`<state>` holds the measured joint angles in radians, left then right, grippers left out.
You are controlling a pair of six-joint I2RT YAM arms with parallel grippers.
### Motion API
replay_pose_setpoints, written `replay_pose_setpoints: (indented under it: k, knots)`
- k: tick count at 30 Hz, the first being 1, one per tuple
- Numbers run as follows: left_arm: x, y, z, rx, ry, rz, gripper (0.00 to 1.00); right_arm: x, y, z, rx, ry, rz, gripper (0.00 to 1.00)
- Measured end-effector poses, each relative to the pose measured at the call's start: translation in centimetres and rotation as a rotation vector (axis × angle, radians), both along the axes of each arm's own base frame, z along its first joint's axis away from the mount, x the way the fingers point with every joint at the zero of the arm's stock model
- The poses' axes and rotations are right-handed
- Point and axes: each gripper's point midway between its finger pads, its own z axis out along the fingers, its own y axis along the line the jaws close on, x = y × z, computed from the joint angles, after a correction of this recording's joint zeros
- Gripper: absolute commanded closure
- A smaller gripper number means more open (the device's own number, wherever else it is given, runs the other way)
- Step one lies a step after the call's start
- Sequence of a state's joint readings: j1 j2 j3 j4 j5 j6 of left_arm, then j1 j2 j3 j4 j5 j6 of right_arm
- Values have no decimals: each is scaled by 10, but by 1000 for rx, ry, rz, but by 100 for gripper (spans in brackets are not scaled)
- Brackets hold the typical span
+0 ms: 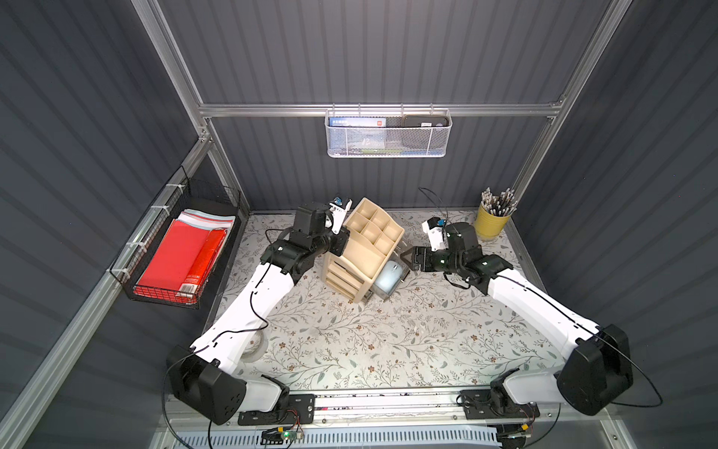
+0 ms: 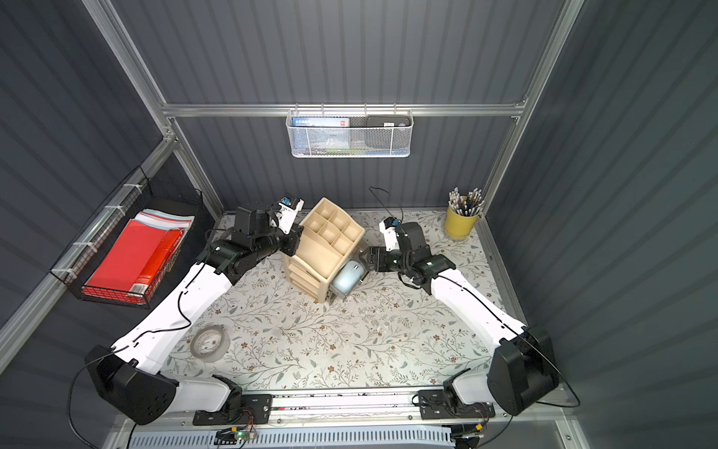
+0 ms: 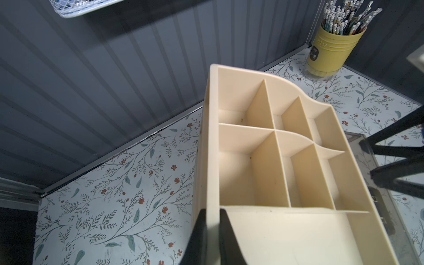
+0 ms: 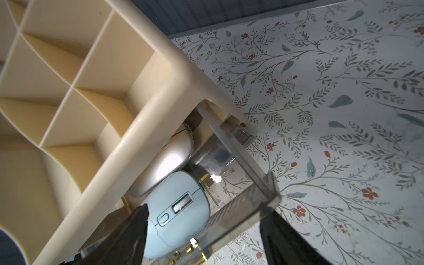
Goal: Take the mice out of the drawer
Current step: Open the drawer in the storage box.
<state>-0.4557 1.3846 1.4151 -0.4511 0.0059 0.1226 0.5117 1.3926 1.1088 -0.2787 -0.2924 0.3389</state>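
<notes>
A beige desk organizer (image 1: 369,241) (image 2: 326,241) stands at the back middle of the table. Its clear drawer (image 4: 234,146) (image 1: 403,276) is pulled out toward the right arm. In the drawer lie a pale blue mouse (image 4: 176,211) (image 1: 388,278) (image 2: 347,280) and a silver mouse (image 4: 165,165), half under the organizer. My left gripper (image 3: 212,211) (image 2: 297,243) is shut on the organizer's side wall. My right gripper (image 4: 205,210) (image 1: 406,258) is open at the drawer's corner. One finger is beside the pale blue mouse, the other outside the clear wall. Any other mice are hidden.
A yellow cup of pencils (image 1: 491,225) stands at the back right corner. A tape roll (image 2: 209,344) lies by the left arm. A black wire basket with red folders (image 1: 182,256) hangs on the left wall, and a white mesh basket (image 1: 388,134) on the back wall.
</notes>
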Motion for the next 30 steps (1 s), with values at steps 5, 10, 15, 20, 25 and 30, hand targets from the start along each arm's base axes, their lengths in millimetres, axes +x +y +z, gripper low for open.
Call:
replay_pose_setpoints:
  k: [5,10,15,20,25,30]
  knots:
    - [19,4,-7,-60,53,55,100,0,4,-22,-83,41,-9,21]
    - [40,6,-21,-159,98,96,100,20,3,-8,-101,-20,-49,25]
    - [38,2,-26,-237,123,106,100,31,4,-8,-138,-32,-64,25]
    - [38,9,-27,-219,123,159,100,39,-3,-6,-208,-60,-96,24]
    - [45,20,-29,-120,114,245,100,42,-19,-5,-276,-91,-145,24]
    - [50,28,-31,-24,105,288,100,33,-39,-10,-322,-94,-179,24]
